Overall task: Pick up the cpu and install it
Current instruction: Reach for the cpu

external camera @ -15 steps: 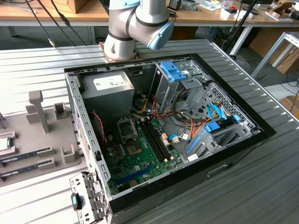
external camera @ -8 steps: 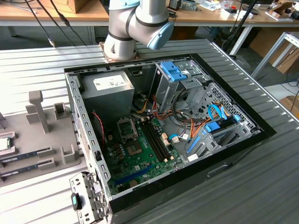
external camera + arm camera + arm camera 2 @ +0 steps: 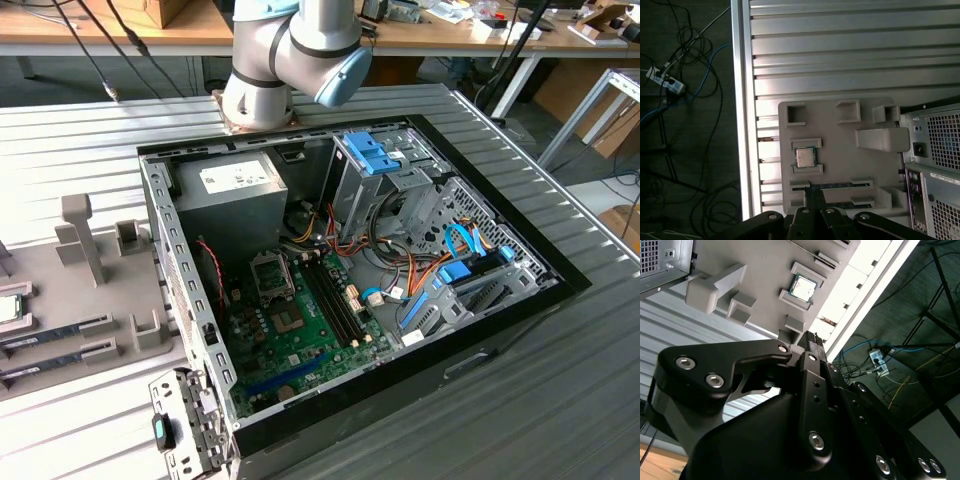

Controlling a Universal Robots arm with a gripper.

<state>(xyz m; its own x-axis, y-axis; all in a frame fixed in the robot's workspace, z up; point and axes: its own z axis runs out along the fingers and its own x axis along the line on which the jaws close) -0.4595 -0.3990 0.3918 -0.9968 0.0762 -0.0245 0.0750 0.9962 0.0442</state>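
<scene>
My hand [image 3: 812,189], pressed together and empty, hangs well above the cpu [image 3: 804,157]; lowered unopened, it would jab its top

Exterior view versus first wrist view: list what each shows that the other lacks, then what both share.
Exterior view, not first wrist view: green circuit board and grey power-supply box inside the open black computer case. First wrist view, not exterior: white power strip among floor cables, the case's perforated rear panel. Both: grey moulded tray, ribbed metal table, and the small silvery square cpu, cut at the exterior view's left edge.
</scene>
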